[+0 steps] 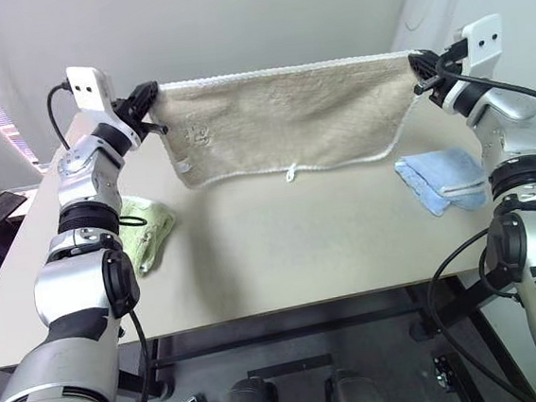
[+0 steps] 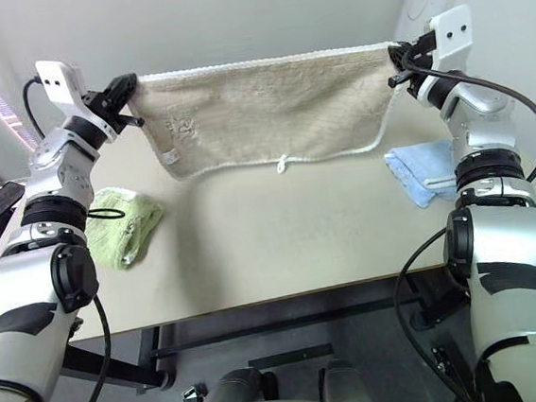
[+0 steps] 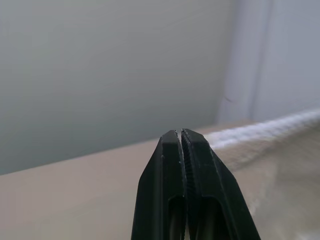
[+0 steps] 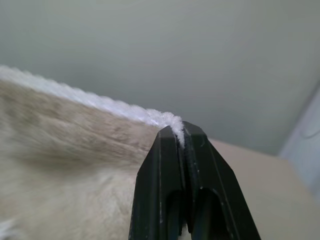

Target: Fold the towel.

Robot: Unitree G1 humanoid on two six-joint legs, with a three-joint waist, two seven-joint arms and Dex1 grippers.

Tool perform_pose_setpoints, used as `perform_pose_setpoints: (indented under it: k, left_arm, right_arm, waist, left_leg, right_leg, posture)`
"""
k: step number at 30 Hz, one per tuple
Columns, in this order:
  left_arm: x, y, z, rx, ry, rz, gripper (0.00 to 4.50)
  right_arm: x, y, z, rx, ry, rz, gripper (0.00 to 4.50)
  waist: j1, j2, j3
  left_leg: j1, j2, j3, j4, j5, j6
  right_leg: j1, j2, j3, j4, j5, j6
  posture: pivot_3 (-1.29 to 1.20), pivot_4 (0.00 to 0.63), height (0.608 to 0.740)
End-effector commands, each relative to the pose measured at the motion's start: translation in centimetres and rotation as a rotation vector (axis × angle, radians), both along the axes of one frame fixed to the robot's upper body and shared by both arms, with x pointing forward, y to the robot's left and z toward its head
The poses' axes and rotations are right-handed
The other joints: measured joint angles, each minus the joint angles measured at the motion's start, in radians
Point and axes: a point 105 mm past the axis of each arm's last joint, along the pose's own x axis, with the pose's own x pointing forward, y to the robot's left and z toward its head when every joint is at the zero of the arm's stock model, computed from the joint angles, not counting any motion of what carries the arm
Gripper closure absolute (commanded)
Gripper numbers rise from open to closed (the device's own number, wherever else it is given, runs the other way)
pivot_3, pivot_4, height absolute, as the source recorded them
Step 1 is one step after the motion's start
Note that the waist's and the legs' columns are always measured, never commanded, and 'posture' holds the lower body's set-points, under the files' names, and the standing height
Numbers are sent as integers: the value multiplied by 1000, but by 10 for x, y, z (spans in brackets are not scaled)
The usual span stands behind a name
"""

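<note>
Nearest, low in the frame: bare front edge of the pale beige tabletop (image 1: 285, 275). Left of centre, beside the left forearm: crumpled light green terry cloth (image 1: 149, 229) lying flat. Right of centre, by the right forearm: folded light blue cloth (image 1: 442, 180), also flat on the tabletop. Farther back, across the upper middle: beige terry towel with white corded edging (image 1: 289, 118), held up off the tabletop and stretched wide, top edge nearly level, lower edge sagging free above the surface, small white loop dangling from its lower hem. Upper left: left gripper (image 1: 150, 94), black fingers pinched tight on the towel's top left corner. Upper right: right gripper (image 1: 415, 63), fingers clamped on the top right corner, white cord pinched between the tips.
</note>
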Motion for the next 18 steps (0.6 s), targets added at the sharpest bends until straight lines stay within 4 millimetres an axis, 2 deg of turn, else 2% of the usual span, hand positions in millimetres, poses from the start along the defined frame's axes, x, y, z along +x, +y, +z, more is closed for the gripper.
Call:
perform_pose_setpoints:
  k: [1, 4, 6, 13, 18]
  left_arm:
    - [-19, -8, -10, 98, -27, -167, 4500]
    - [-40, -5, -33, 142, 5, -267, 4500]
    - [-52, -2, -41, 151, 35, -310, 4500]
    - [-94, 15, -52, 166, 100, -347, 4500]
    - [-123, 24, -65, 168, 173, -342, 4500]
  right_arm:
    - [-13, -4, -2, 17, 19, 105, 4479]
    - [-28, -7, -25, 20, 103, 190, 4479]
    - [-40, -8, -36, 15, 148, 241, 4479]
    - [-92, -17, -50, 80, 258, 334, 4479]
    - [-127, -20, -76, 63, 373, 359, 4479]
  waist:
    - [-5, 0, 0]
    - [-7, 0, 0]
    - [-8, 0, 0]
    - [-3, 1, 0]
    - [2, 1, -1]
  left_leg:
    - [0, 0, 0, 1, 0, 0]
    - [-1, 0, 0, 4, -2, 2]
    - [-1, 0, 0, 7, -6, 4]
    - [0, 1, 0, 13, -6, 4]
    - [6, 1, 0, 13, -6, 4]
  right_leg:
    - [0, 0, 0, 0, 0, 0]
    - [1, -1, 0, 0, 0, 0]
    - [1, -1, 0, 3, 0, 0]
    - [1, -2, 1, 12, 0, -1]
    - [6, -2, 1, 13, -4, -7]
  posture:
    - [0, 0, 736]
    - [0, 0, 736]
    - [0, 0, 736]
    - [0, 0, 736]
    - [0, 0, 736]
